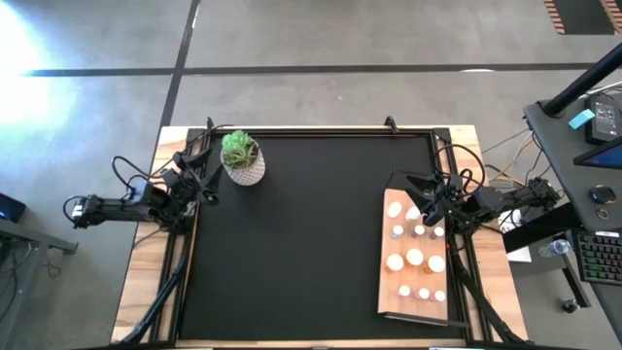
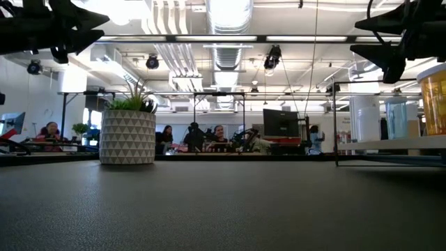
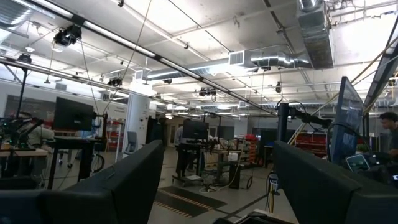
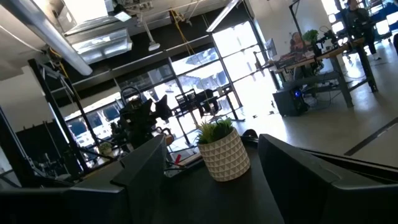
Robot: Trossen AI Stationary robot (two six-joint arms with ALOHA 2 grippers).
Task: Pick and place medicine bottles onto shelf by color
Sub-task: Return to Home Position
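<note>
Seemingly the sorting itself is done. Every one of the medicine bottles (image 1: 415, 257) I can find stands on the shelf (image 1: 391, 243), which lies along the right edge of the black mat (image 1: 301, 243), toward the near right corner of the worktop (image 1: 146, 282). None shows on the bare mat. From above their colours are too small to check, though the low view catches one amber bottle (image 2: 435, 97) at that side.

I judge the retreat to rest to be complete. The right pincer (image 1: 413, 185) hangs over the far end of the shelf with its fingers apart and nothing between them. Its wrist view looks across the mat to the potted plant (image 1: 241, 156). The left pincer (image 1: 207, 185) waits at the mat's left edge, just beside the plant, also spread and empty.

The next move probably calls for the right arm to stay still at the worktop's right edge, clear of the bottle caps near it.

For open room, the middle of the mat is bare from edge to edge. The tight spots are the shelf side and the far left corner, where the plant stands close to the left arm.
</note>
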